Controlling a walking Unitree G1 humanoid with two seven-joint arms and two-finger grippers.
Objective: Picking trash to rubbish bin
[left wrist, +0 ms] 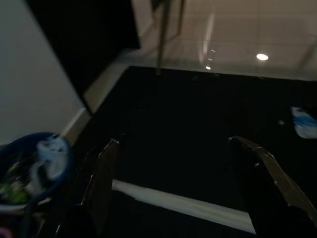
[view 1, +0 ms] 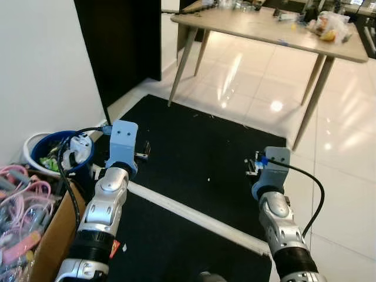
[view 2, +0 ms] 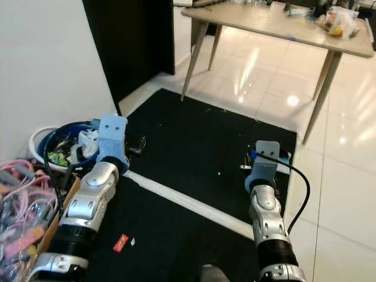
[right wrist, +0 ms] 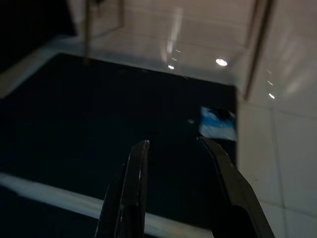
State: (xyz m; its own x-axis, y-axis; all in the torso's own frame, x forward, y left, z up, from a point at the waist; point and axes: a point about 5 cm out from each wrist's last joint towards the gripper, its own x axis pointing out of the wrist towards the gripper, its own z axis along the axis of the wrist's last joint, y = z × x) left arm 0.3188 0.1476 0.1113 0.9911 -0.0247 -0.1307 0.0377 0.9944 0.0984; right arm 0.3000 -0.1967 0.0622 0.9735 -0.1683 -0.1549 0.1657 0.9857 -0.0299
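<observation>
At the far left of the head view a cardboard box (view 1: 53,235) of pink cables is seen, and above it, at mid-left, the rubbish bin (view 1: 41,148), a round pail lined with blue film and already holding crumpled white and green scraps. Just to its right the left gripper (left wrist: 173,183) is held over the black mat (view 1: 200,158), its fingers (left wrist: 104,183) spread wide and released, nothing between them. A white strip (view 1: 194,218) is seen crossing the mat diagonally.

Low in the right eye view, beside the left forearm, a small red wrapper (view 2: 120,242) lies flat on the mat. At right of centre the right gripper (right wrist: 178,173) is raised, its fingers apart and empty. Beyond it, at the mat's right edge, a crinkled blue-and-white wrapper (right wrist: 217,124) is seen (glossy film, judged light and easily pushed aside).

The step is judged to be the search between picks. Next, a reach forward and down by the right arm to the blue wrapper would be called for, with a low, flat pinch.

A pale wooden worktop (view 1: 247,26) on slanted legs stands at upper right on glossy tiles.
</observation>
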